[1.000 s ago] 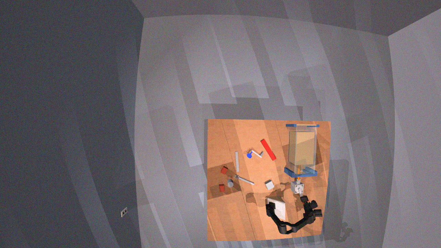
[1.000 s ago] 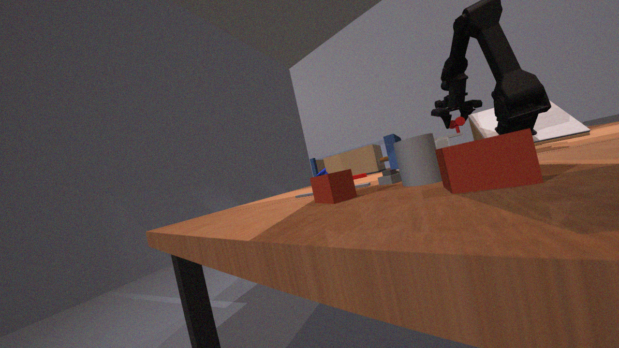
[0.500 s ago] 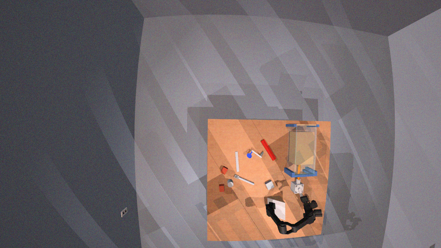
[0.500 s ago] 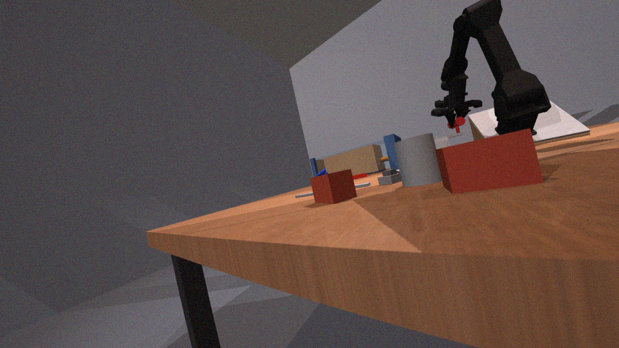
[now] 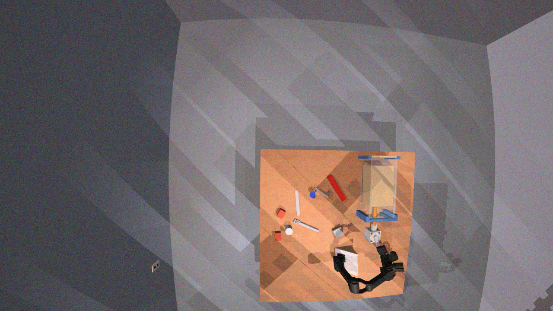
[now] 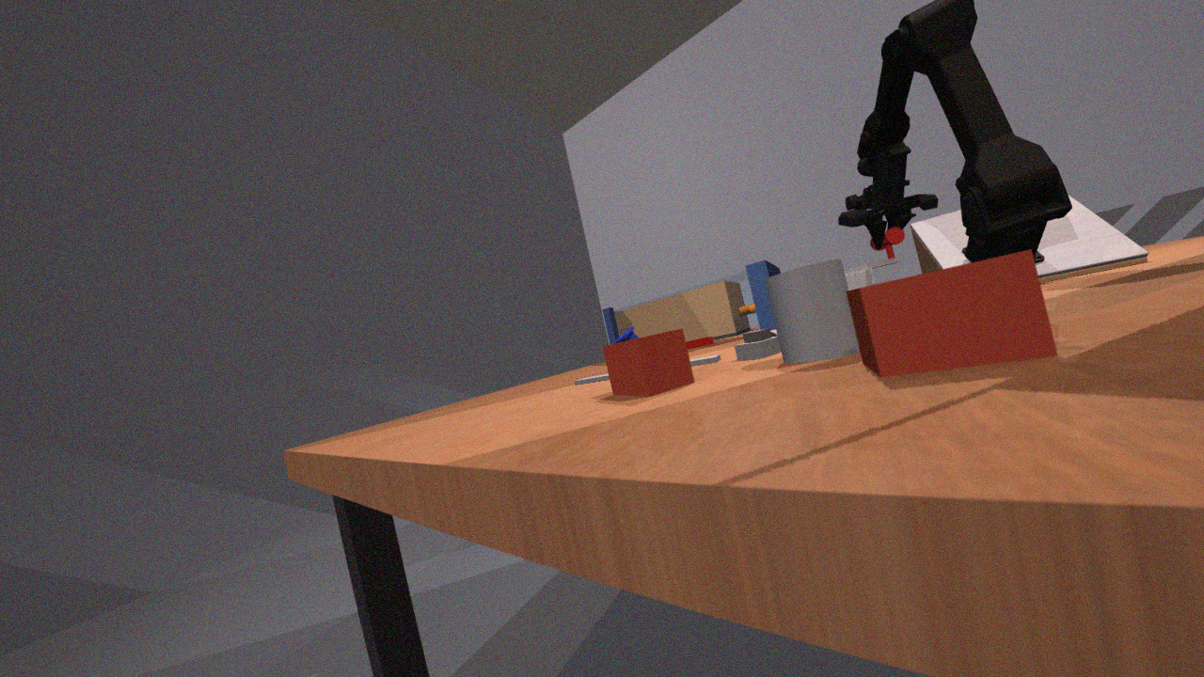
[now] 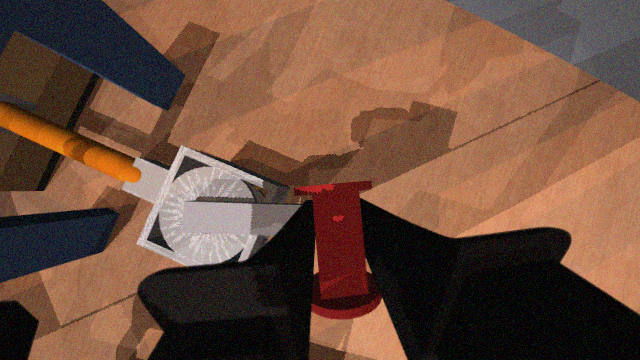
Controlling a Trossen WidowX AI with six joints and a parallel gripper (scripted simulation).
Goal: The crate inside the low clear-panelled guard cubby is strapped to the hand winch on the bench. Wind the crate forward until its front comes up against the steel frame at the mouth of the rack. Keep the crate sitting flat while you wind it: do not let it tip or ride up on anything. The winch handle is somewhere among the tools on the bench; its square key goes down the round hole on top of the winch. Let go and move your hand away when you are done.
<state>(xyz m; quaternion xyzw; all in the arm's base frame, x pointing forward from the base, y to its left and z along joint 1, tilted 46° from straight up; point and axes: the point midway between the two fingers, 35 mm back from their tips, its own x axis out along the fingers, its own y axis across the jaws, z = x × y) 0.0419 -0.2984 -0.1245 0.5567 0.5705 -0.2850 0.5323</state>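
The claw (image 5: 378, 244) (image 6: 886, 242) (image 7: 331, 204) is mostly closed, pinching the red handle grip (image 6: 889, 239) (image 7: 340, 250) on the winch (image 5: 372, 235) (image 7: 205, 215) — so winding looks next, slowly round, keeping the crate (image 5: 379, 185) (image 6: 686, 313) flat.

Walls (image 5: 84, 115) (image 6: 757, 151): plain grey, the left one darker in top view, with an outlet (image 5: 155, 266). Floor (image 5: 216, 154) (image 6: 277, 589): grey, banded by diagonal light and shadow. Table (image 5: 286, 278) (image 6: 673, 539) (image 7: 550, 180): wood top, dark leg (image 6: 378, 580).
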